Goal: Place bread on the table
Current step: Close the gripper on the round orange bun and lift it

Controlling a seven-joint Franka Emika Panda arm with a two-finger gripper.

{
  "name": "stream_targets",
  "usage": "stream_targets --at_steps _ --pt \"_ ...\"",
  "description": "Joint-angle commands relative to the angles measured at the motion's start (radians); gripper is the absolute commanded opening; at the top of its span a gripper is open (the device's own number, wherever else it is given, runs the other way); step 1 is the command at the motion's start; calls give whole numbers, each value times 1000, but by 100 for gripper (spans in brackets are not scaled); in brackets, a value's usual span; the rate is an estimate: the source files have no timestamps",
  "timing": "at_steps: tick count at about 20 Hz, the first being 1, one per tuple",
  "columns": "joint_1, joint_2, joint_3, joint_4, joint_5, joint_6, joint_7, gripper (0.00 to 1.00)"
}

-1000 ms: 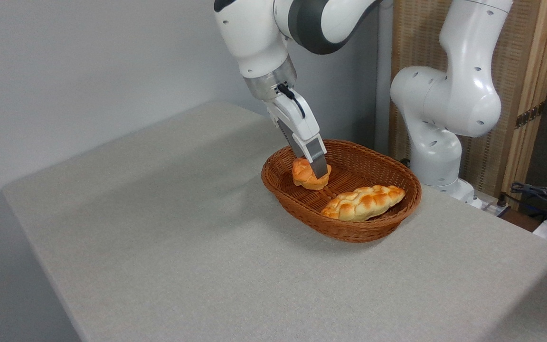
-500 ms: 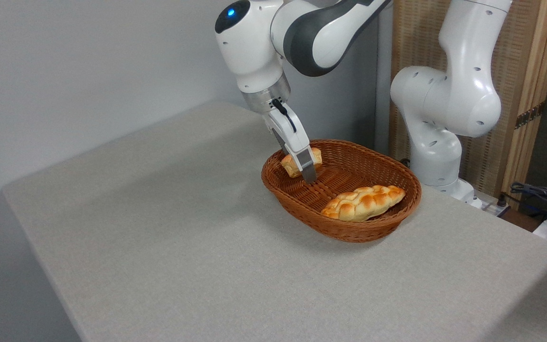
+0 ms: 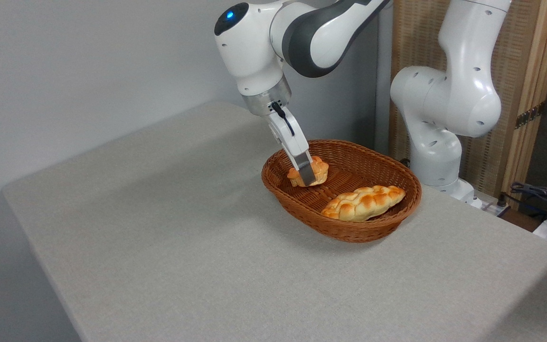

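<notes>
One tool (image 3: 306,176) closes on the bread (image 3: 318,170) in the basket (image 3: 349,228).

Grey table (image 3: 169,228), wicker basket (image 3: 349,228) atop

gripper (image 3: 306,176) apparently closing on bread (image 3: 315,170), in basket (image 3: 349,228)

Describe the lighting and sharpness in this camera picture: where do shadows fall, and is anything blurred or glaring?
Camera view: soft, even light with no glare; the basket throws a faint shadow on the table beneath its near wall, and the arm a dim patch to the basket's left. The bun, fingers and braided loaf look sharp, without motion blur.
</notes>
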Motion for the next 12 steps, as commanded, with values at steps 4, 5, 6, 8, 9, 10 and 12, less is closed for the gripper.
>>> stream_targets --at_steps 4,5,6,8,9,10,12 --pt "5 9 11 -3 25 3 18 0" --pt "7 7 13 -2 23 0 19 0" --pt "7 4 19 10 25 -6 13 0" --pt "4 12 33 74 39 -99 21 0" --pt "2 27 62 113 39 -124 23 0" --pt "-2 43 83 157 42 -132 23 1" --pt "-14 107 97 283 77 -159 24 1"
